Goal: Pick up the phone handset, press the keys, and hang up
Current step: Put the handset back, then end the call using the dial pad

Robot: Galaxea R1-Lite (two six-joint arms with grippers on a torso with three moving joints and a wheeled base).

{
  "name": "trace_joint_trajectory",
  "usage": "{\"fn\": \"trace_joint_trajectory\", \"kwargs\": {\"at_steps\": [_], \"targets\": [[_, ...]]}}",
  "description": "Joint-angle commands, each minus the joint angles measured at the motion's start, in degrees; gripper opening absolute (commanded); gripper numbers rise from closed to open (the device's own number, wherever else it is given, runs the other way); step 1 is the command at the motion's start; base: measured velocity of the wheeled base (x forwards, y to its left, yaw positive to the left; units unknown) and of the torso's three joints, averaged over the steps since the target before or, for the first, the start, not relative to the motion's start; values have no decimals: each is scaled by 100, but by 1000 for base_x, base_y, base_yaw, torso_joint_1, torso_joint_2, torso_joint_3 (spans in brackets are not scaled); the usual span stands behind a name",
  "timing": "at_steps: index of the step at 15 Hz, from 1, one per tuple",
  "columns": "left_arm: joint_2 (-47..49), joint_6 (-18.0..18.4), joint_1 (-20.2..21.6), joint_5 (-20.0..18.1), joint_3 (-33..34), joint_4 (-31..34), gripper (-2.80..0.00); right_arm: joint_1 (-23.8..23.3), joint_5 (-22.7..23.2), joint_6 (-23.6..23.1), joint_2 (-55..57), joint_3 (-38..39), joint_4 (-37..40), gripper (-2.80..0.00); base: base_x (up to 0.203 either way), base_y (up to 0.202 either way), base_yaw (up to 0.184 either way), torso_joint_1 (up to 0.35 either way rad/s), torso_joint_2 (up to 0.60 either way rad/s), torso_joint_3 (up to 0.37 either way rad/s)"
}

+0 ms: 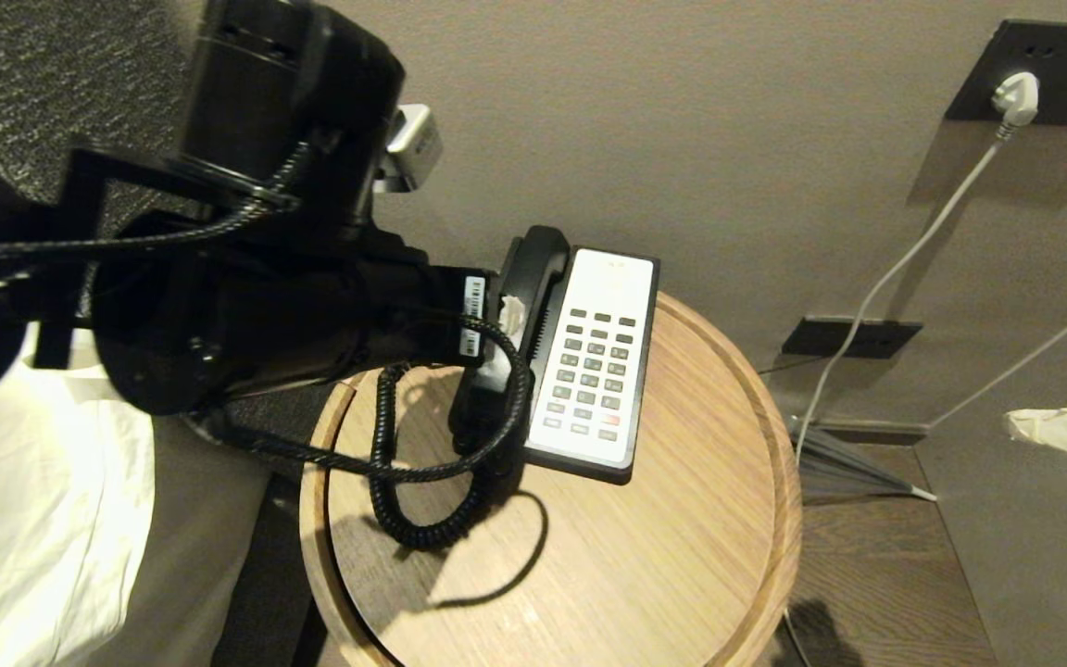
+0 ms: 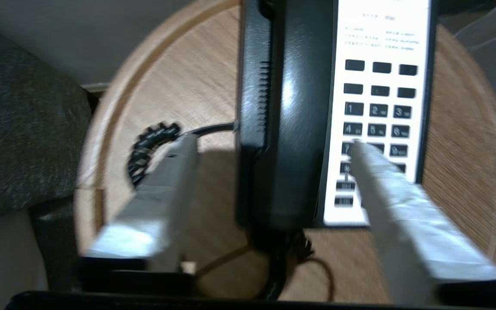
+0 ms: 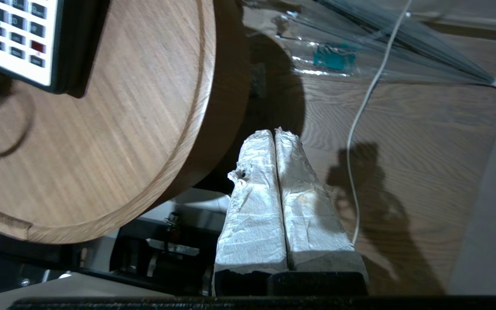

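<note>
The black phone handset (image 1: 534, 267) (image 2: 293, 129) lies lengthwise on the cradle side of the black-and-white phone base (image 1: 596, 371) (image 2: 381, 51). The base sits on a round wooden table (image 1: 682, 556). My left gripper (image 2: 272, 142) hangs open above the handset's lower half. One taped finger (image 2: 175, 172) is over bare wood and the other over the keypad, neither touching the handset. The black coiled cord (image 1: 383, 445) (image 2: 149, 144) loops over the table. My right gripper (image 3: 274, 131) is shut on nothing, low beside the table's edge over the floor.
A bed with white linen (image 1: 33, 519) borders the table on the left. On the wall is a socket with a white plug (image 1: 1015, 97), its cable running down to the floor. A folded umbrella (image 1: 834, 463) lies on the floor.
</note>
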Motion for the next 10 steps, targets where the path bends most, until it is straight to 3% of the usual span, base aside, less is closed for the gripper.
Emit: {"fn": "trace_joint_trajectory", "kwargs": {"at_steps": [1, 6, 10], "targets": [[-922, -6, -14, 13, 391, -25, -280, 196, -7, 7, 328, -64, -31, -280, 0, 0, 0, 0, 0, 0], [-2479, -19, 37, -43, 1156, -120, -280, 1233, -8, 46, 1574, -763, -369, -280, 0, 0, 0, 0, 0, 0], [-3206, -49, 339, -94, 1609, -143, -280, 1798, -11, 122, 2671, -1417, -428, -280, 0, 0, 0, 0, 0, 0]]}}
